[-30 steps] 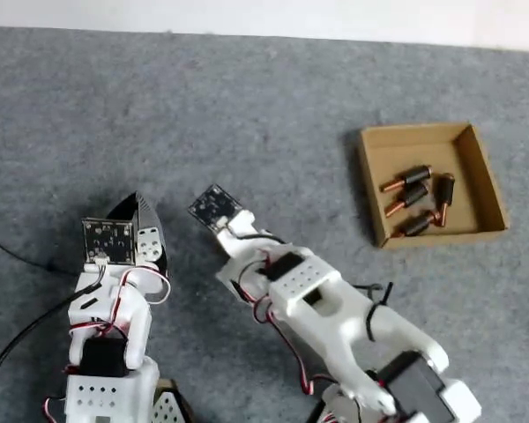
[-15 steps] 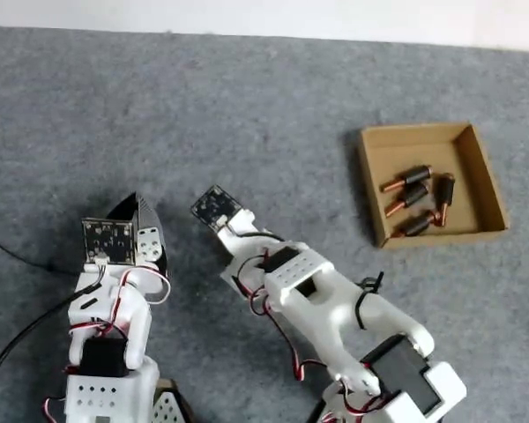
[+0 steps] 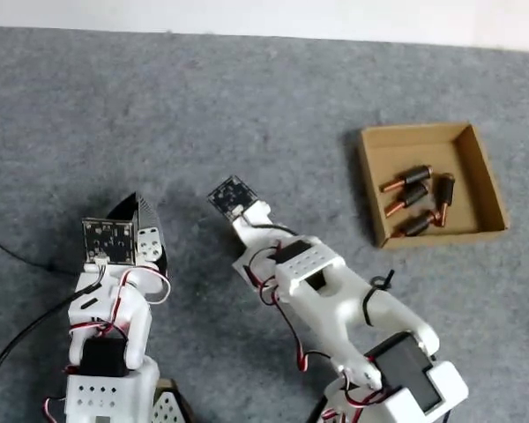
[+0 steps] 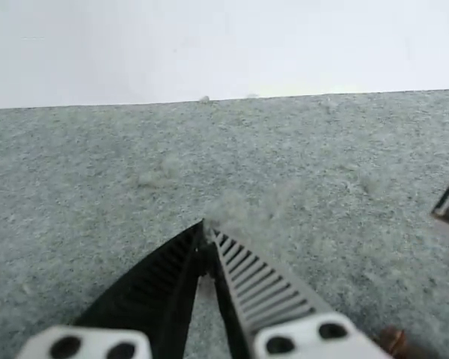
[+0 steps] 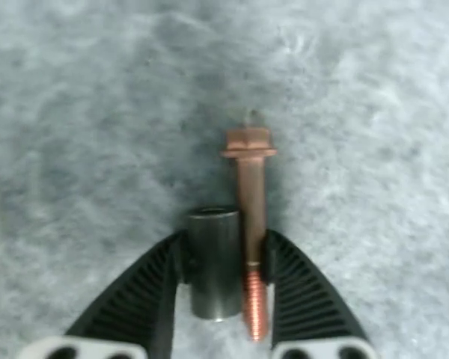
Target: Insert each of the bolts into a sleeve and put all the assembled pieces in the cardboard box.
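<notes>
**Copper bolt and dark sleeve clamped side by side, not yet joined**

Right wrist view: the ribbed fingers (image 5: 161,295) of the right gripper (image 5: 226,250) are clamped on a dark sleeve (image 5: 213,262) and a copper bolt (image 5: 251,194) at once. The two lie parallel and touching. The bolt is outside the sleeve, with its flanged hex head reaching past the sleeve's open end and its threaded tip pointing back toward the camera. The grey felt worktop (image 5: 75,112) lies below, but whether the parts rest on it cannot be told.

Left wrist view: the left gripper (image 4: 206,233) has its fingers (image 4: 254,280) together, with the tips meeting well above the felt.

High view: the right arm (image 3: 322,295) slants across toward the left arm (image 3: 115,300), and its wrist board (image 3: 232,196) covers the grasp from above. This view adds the cardboard box (image 3: 367,176), well apart on the right arm's side. Inside it lie several assembled pieces (image 3: 408,179), each a copper bolt through a dark sleeve, flat on the box floor.
</notes>
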Controlling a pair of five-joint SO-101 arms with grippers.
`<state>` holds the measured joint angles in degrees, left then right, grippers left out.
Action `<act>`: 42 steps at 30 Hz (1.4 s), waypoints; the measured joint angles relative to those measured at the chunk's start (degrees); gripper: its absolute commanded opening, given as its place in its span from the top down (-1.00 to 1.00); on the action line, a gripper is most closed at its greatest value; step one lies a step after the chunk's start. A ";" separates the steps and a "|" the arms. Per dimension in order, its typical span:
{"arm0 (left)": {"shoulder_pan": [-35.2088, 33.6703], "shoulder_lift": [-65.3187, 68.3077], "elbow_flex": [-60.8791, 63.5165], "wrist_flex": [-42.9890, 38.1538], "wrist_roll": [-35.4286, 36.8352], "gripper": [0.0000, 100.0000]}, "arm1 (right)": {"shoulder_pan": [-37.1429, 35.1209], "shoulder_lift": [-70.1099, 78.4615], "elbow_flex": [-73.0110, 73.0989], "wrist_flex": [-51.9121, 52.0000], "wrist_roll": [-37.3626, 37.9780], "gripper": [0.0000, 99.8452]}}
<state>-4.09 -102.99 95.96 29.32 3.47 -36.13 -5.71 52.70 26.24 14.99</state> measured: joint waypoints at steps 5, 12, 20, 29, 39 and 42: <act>0.00 0.00 0.00 0.00 0.00 0.99 | 2.64 -0.18 0.00 0.00 0.00 0.99; 0.00 0.00 0.00 0.00 0.00 0.99 | 5.19 -10.90 4.13 0.62 0.35 0.99; 0.00 0.00 0.00 0.00 0.00 0.99 | 5.36 -34.55 18.73 -1.85 0.35 0.99; 0.00 0.00 0.00 0.00 0.00 0.99 | 7.47 -51.43 27.34 -2.11 0.35 0.99; 0.00 0.00 0.00 0.00 0.00 0.99 | 10.46 -57.76 30.95 -2.11 0.35 0.99; 0.00 0.00 0.00 0.00 0.00 0.99 | 11.60 -59.96 32.35 -2.11 0.35 0.99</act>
<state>-4.09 -102.99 95.96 29.32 3.47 -24.53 -65.67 85.05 24.13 15.34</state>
